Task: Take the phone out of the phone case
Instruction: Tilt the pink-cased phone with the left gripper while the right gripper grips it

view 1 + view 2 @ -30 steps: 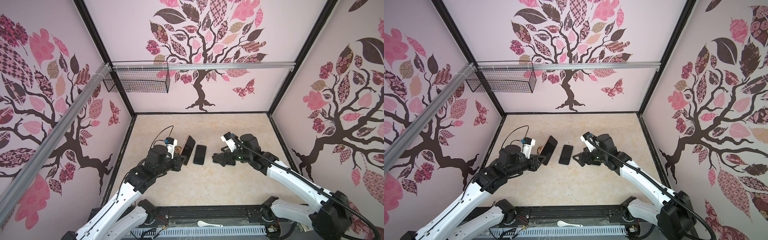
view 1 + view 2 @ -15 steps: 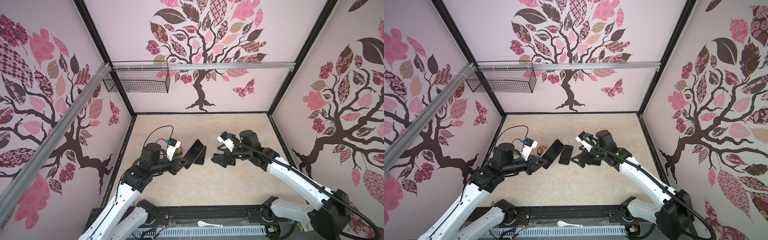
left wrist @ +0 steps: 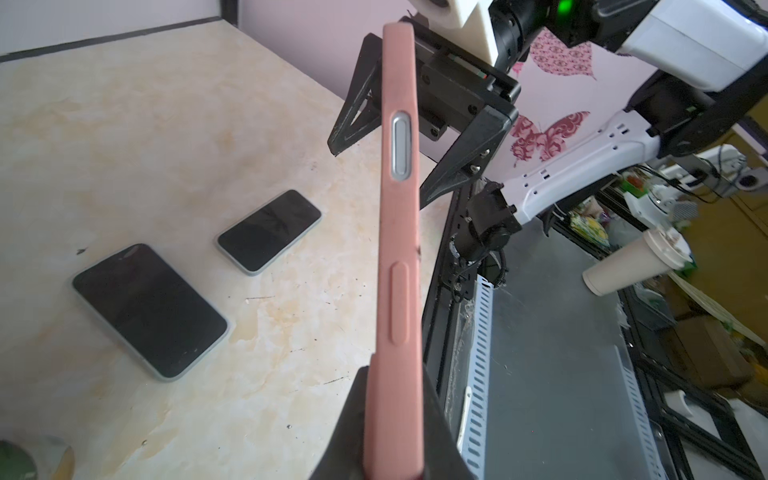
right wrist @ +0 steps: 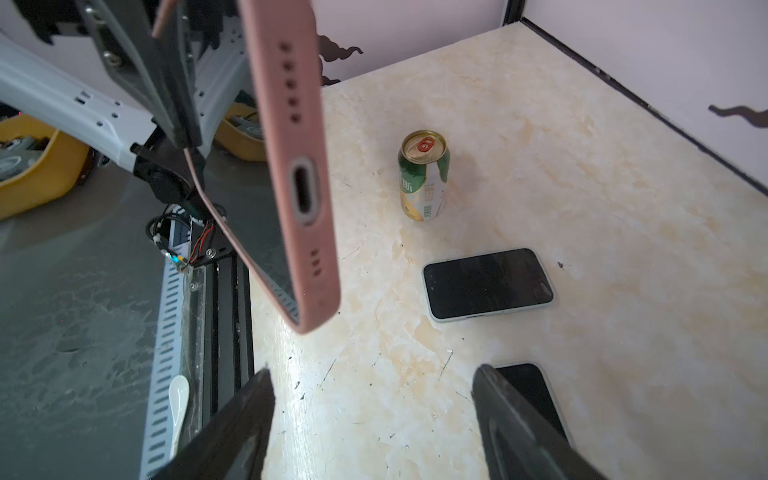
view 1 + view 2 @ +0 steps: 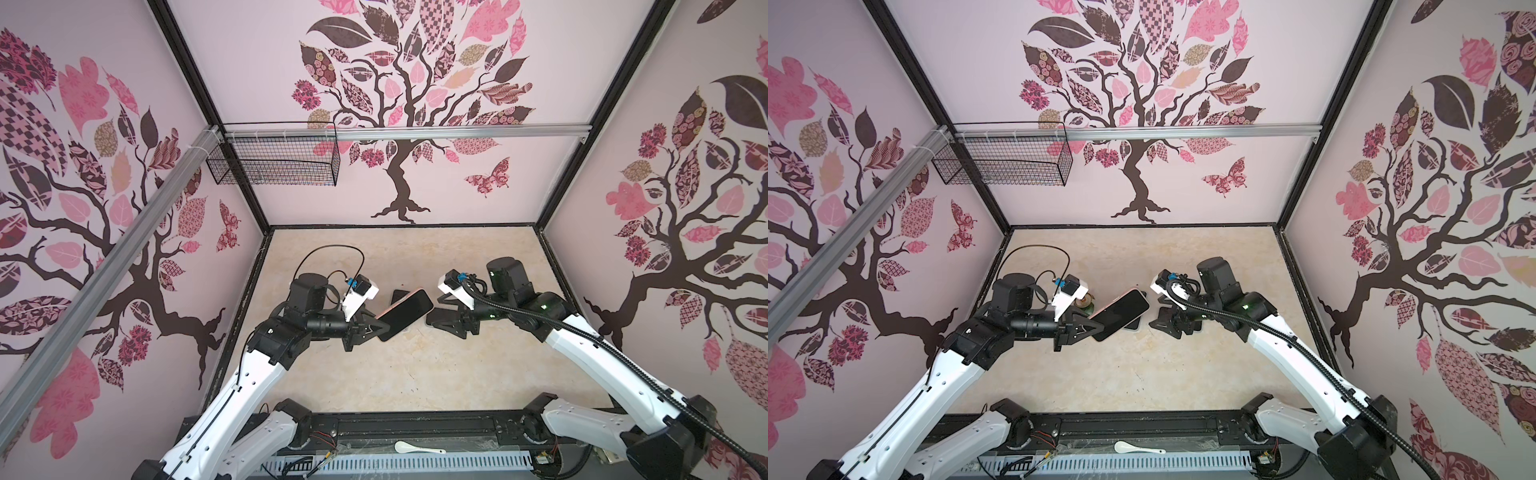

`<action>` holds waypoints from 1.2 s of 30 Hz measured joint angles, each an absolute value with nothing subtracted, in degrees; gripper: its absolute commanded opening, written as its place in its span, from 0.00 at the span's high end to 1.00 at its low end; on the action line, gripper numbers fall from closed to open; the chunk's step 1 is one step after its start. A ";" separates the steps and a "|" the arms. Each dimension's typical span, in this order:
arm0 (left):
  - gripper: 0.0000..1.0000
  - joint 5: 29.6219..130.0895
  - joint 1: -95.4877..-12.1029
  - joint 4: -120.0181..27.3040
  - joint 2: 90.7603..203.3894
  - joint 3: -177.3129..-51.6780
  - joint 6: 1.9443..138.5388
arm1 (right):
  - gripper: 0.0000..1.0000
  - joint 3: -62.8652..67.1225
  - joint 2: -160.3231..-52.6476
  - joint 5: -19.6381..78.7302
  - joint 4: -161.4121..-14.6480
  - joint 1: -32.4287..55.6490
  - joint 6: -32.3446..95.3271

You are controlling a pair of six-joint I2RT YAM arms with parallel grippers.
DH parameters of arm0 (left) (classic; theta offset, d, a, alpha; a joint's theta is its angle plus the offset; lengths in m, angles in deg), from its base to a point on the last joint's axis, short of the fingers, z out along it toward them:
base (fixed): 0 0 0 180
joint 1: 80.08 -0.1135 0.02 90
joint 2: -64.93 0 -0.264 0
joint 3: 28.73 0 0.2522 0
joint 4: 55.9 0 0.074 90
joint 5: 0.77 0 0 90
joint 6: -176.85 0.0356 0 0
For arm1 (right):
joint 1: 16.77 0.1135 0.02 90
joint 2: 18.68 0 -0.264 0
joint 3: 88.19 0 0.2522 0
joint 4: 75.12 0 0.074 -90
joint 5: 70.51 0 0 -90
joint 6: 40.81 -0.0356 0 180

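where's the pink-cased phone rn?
Mid-table in both top views, the pink-cased phone is clamped in the left gripper, held above two phones on the table, pointing toward the right gripper.

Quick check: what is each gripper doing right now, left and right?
Left gripper: closed, holding the pink-cased phone by one end.
Right gripper: open, holding nothing.

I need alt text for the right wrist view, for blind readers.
A phone in a pink case is held edge-on before the open right gripper. Beyond, a green can stands and two dark phones lie on the marbled table.
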State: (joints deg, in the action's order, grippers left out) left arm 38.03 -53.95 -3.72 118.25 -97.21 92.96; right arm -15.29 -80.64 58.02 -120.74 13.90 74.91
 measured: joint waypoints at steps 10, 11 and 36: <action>1.00 32.21 -53.98 5.85 126.32 -104.38 106.75 | 0.31 -15.27 -78.61 63.57 -127.69 13.90 85.35; 1.00 32.15 -53.98 6.75 126.60 -104.86 108.08 | 0.32 -15.22 -79.11 64.44 -128.06 13.90 86.10; 1.00 40.41 -53.98 17.85 128.55 -108.19 119.91 | 0.47 -10.68 -87.11 65.45 -131.16 14.12 101.42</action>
State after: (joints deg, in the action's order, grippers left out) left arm 40.41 -53.98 17.85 128.55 -108.19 119.91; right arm -10.68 -87.11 65.45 -131.16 14.12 101.42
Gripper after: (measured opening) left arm 0.146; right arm 0.541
